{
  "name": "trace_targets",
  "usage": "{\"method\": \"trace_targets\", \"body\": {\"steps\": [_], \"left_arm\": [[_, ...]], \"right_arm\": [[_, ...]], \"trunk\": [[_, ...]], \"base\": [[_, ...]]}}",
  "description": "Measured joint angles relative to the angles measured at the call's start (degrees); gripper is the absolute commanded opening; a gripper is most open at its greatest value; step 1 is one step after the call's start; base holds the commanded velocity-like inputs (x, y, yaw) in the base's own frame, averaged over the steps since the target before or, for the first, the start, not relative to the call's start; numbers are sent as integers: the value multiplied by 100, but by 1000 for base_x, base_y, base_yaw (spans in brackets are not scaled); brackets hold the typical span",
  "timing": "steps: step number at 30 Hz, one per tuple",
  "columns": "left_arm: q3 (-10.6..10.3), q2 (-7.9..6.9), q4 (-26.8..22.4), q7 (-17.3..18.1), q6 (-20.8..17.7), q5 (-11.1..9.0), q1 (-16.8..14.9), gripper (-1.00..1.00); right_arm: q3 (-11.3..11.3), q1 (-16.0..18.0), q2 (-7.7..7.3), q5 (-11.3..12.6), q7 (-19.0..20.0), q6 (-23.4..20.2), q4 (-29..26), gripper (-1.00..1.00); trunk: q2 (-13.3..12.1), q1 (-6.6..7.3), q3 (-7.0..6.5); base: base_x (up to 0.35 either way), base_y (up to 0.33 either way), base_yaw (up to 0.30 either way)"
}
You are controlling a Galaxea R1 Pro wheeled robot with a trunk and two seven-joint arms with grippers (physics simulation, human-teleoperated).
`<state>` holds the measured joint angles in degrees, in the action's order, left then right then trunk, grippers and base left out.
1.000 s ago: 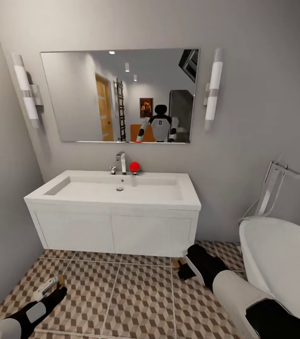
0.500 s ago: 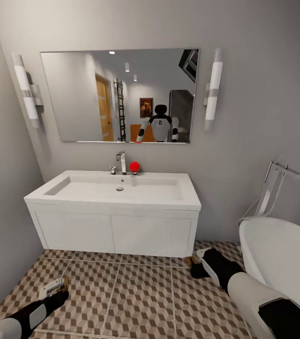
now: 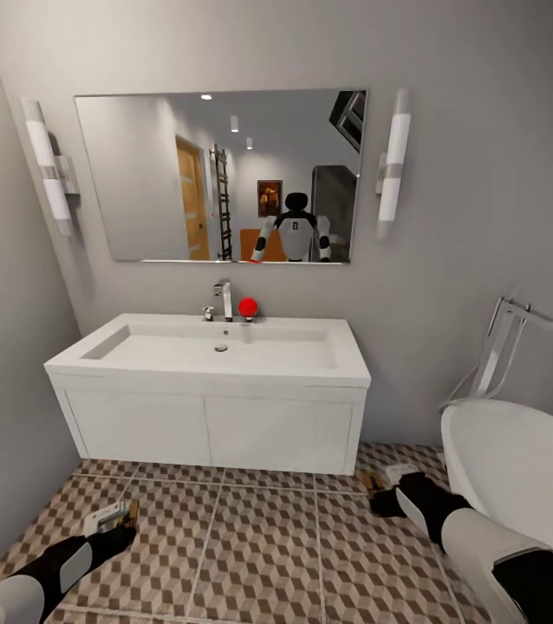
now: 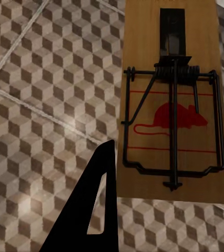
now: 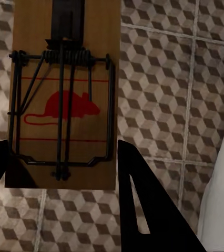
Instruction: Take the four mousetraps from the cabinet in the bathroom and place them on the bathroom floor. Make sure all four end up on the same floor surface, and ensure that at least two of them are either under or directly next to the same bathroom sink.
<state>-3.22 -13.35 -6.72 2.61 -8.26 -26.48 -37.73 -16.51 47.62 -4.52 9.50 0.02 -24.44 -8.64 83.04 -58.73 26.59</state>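
Note:
My left gripper [image 3: 113, 520] hangs low over the bathroom floor [image 3: 250, 537] at the front left, shut on a mousetrap [image 4: 172, 105], a brown board with a red mouse print and dark wire. At the right, beside the vanity's corner, my right gripper [image 3: 380, 491] is shut on a second mousetrap [image 5: 64, 94], also held just above the tiles. The bathroom sink [image 3: 216, 351] with its chrome tap [image 3: 224, 299] stands straight ahead on the white vanity. The cabinet and the other two mousetraps are out of view.
A white bathtub [image 3: 519, 477] with a chrome floor tap [image 3: 502, 347] crowds the right side, close to my right arm. A grey wall [image 3: 8, 390] bounds the left. A red ball [image 3: 248, 307] sits by the tap, under a wide mirror [image 3: 220, 173].
My right gripper has moved right, toward the bathtub, carrying its mousetrap. My left gripper has edged forward and right with its mousetrap. The camera has stayed still.

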Motion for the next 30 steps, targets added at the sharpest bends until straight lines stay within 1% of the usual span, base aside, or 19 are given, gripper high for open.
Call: {"method": "trace_targets", "body": {"steps": [6, 16, 30], "left_arm": [[0, -1, -27, 0, 23, 9, 1, -100], [7, -4, -40, 0, 88, 14, 1, -100], [27, 2, -34, 8, 48, 5, 2, -100]], "right_arm": [[0, 0, -30, 59, 0, 17, 75, -100], [0, 0, -31, 75, 0, 24, 113, -100], [-6, 0, 41, 90, 29, 11, 120, -100]], "trunk": [[0, 0, 0], [0, 0, 0], [0, 0, 0]], "base": [[0, 0, 0], [0, 0, 0], [0, 0, 0]]}}
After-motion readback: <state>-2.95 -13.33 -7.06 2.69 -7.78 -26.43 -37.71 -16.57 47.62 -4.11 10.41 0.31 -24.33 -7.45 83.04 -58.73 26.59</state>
